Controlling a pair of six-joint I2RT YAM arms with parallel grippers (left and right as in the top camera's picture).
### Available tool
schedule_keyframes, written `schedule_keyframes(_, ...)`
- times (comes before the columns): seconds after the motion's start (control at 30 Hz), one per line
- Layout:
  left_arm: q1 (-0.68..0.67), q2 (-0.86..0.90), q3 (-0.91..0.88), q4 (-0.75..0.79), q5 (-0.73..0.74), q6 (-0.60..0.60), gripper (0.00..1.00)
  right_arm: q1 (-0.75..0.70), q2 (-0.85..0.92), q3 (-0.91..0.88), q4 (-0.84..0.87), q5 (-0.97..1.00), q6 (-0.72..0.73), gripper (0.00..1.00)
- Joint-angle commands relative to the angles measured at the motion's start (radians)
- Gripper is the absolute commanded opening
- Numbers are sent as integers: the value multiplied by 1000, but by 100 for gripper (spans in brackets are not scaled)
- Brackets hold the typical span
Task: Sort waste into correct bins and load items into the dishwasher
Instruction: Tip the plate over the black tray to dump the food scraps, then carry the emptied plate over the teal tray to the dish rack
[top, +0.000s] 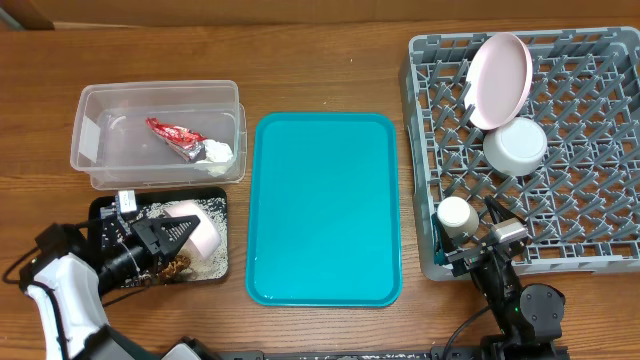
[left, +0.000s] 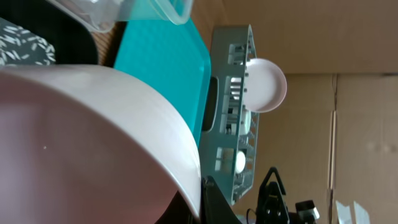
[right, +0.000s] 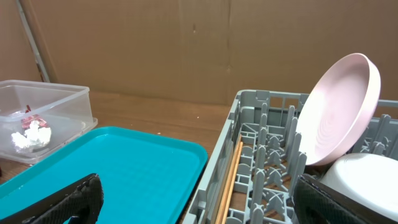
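Observation:
My left gripper is shut on the rim of a pale pinkish-white bowl, holding it tilted over the black tray. Pale rice and brown scraps lie in that tray. In the left wrist view the bowl fills the lower left of the frame, with the gripper pinching its edge. The clear tub holds the red wrapper and white tissue. The grey dish rack holds a pink plate, a white bowl, a white cup and chopsticks. My right gripper is open and empty at the rack's front left corner.
The teal serving tray lies between the bins and the rack, and nothing is on it. It also shows in the right wrist view. A cardboard wall stands behind the table.

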Motion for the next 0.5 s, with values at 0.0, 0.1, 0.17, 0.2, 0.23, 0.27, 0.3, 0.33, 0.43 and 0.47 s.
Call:
schedule_keyframes(0.0, -49, -78, 122, -40, -30, 53, 4, -3, -9, -10, 6, 9, 0, 100)
schedule_keyframes(0.1, -143, -126, 212, -67, -105, 51, 4, -3, -9, -10, 6, 10, 0, 100)
schedule_keyframes(0.17, -237, -148, 267, -66, -154, 32, 4, -3, -9, -10, 6, 9, 0, 100)
schedule_keyframes(0.2, -286, -153, 289, -60, -178, 18, 4, -3, -9, -10, 6, 9, 0, 100)
schedule_keyframes(0.23, -338, -153, 308, -47, -201, -7, 4, -3, -9, -10, 6, 9, 0, 100)
schedule_keyframes(0.27, -393, -153, 322, -25, -228, -43, 4, -3, -9, -10, 6, 9, 0, 100)
schedule_keyframes(0.3, -448, -151, 331, 8, -260, -95, 4, -3, -9, -10, 6, 9, 0, 100)
schedule_keyframes(0.33, -514, -151, 333, 60, -308, -171, 4, -3, -9, -10, 6, 9, 0, 100)
schedule_keyframes(0.43, -701, -148, 333, 185, -481, -372, 4, -3, -9, -10, 6, 9, 0, 100)
schedule_keyframes(0.47, -766, -145, 333, 219, -539, -430, 4, -3, -9, -10, 6, 9, 0, 100)
